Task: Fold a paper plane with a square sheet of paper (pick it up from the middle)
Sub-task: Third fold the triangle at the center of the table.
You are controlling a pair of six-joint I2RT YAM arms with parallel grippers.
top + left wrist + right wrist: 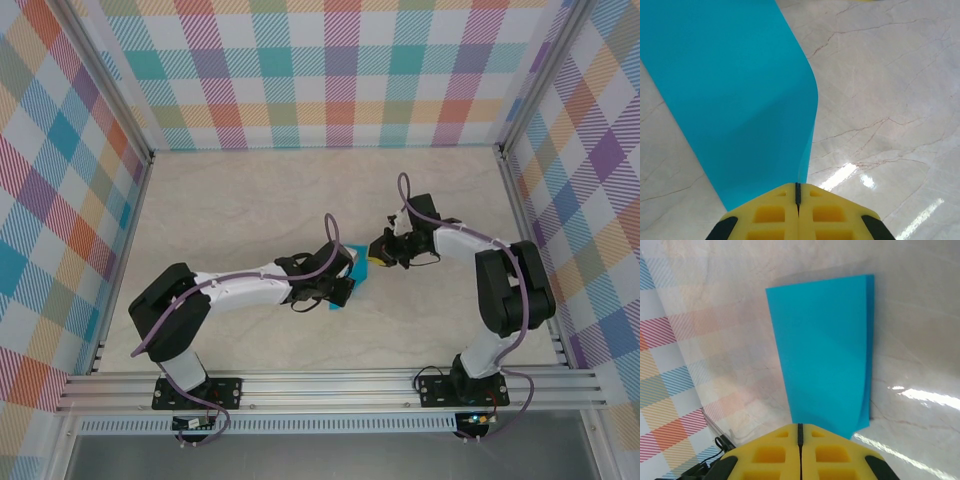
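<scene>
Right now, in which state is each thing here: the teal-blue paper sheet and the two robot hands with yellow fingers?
Thin teal-blue sheet of paper: folded double into a narrow rectangle, fold rounded rather than creased, no plane nose yet.
Left hand with yellow fingers: shut, pinching the sheet's edge.
Right hand with yellow fingers: shut, apparently gripping the sheet's other end.
</scene>
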